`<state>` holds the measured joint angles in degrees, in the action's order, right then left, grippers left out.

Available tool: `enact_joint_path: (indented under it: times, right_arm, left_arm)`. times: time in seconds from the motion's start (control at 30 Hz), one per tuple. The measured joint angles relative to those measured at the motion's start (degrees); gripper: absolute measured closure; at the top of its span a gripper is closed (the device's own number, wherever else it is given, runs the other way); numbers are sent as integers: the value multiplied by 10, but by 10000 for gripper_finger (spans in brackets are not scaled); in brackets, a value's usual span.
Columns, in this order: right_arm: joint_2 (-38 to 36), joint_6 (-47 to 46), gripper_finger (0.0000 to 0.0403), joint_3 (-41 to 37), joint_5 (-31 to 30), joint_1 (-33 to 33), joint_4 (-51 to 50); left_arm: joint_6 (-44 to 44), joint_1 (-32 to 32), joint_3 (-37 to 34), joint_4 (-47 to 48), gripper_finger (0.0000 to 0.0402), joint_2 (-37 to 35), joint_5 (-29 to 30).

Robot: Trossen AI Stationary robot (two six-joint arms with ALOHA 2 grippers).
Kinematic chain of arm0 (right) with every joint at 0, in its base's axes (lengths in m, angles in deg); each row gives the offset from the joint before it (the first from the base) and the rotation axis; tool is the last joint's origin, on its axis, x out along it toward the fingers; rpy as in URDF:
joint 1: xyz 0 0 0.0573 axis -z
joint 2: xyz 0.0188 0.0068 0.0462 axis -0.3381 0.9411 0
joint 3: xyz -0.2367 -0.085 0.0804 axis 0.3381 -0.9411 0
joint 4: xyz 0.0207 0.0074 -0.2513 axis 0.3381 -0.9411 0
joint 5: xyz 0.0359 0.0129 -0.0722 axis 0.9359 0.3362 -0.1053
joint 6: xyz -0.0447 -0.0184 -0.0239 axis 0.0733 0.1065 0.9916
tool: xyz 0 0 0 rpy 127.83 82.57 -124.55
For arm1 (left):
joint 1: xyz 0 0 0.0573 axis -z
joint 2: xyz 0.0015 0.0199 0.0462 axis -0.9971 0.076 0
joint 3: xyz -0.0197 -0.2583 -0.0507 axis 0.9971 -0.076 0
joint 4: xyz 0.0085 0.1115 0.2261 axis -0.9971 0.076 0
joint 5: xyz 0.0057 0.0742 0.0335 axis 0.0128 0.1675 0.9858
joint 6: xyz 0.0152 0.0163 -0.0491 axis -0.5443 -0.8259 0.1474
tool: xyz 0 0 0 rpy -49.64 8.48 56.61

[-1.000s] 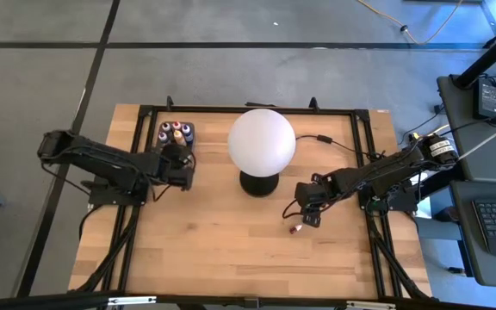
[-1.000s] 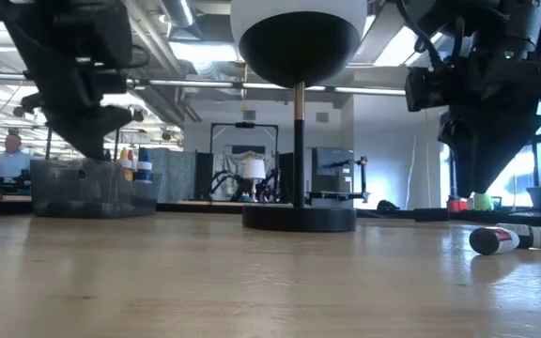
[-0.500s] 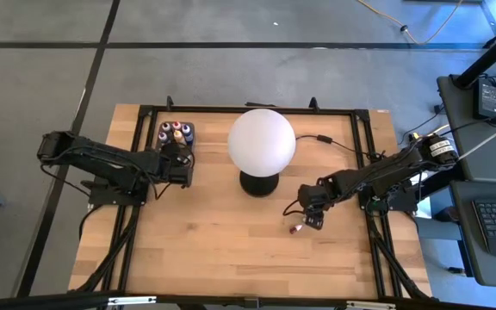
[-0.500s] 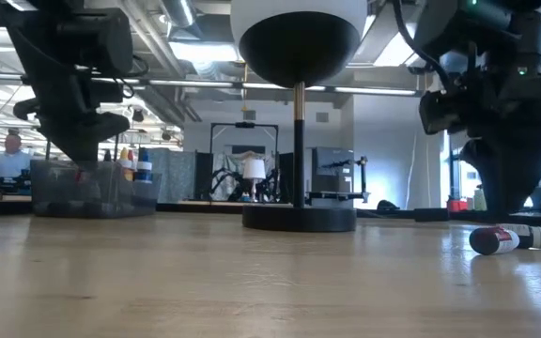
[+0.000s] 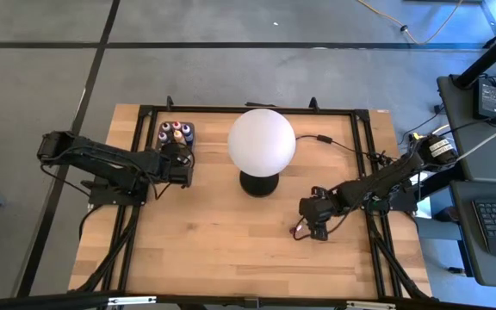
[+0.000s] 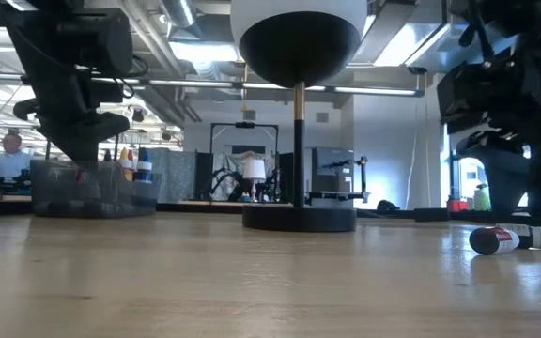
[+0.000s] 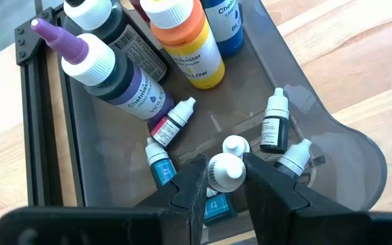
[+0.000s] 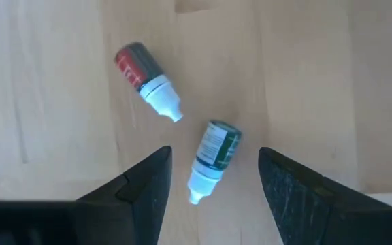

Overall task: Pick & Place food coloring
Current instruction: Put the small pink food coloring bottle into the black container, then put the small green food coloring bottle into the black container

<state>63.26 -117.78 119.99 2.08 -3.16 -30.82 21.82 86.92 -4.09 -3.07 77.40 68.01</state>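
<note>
Two arms at my desk [image 5: 231,250]. One globe lamp [image 5: 262,142] mid-desk. One grey tray [image 7: 332,129] holds five tall bottles [image 7: 182,41] and six small droppers [image 7: 275,122]; left pincer [image 7: 224,178] inside, fingers close beside one white cap. Right pincer [image 8: 213,178] spread apart over two droppers lying loose: red [image 8: 141,68], green [image 8: 215,151].

The globe lamp [image 5: 261,142] stands mid-counter [image 5: 213,250] between both arms; the tray [image 7: 332,136] is crowded with bottles, and bare wood lies in front.
</note>
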Motion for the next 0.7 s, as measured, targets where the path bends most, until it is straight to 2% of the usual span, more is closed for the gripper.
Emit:
enact_joint_path:
  times: [0.13, 0.4, 0.7]
  right_arm:
    - [0, -21, 182, 0, -32, -12, -1]
    - [45, -26, 182, 0, -22, -13, 3]
    - [64, -28, 192, 2, -27, -13, 6]
  left_arm:
    - [0, 0, 0, 0, 309, 0, 0]
    - [0, 0, 0, -21, 307, 0, -15]
    - [0, 0, 0, -23, 262, 0, -17]
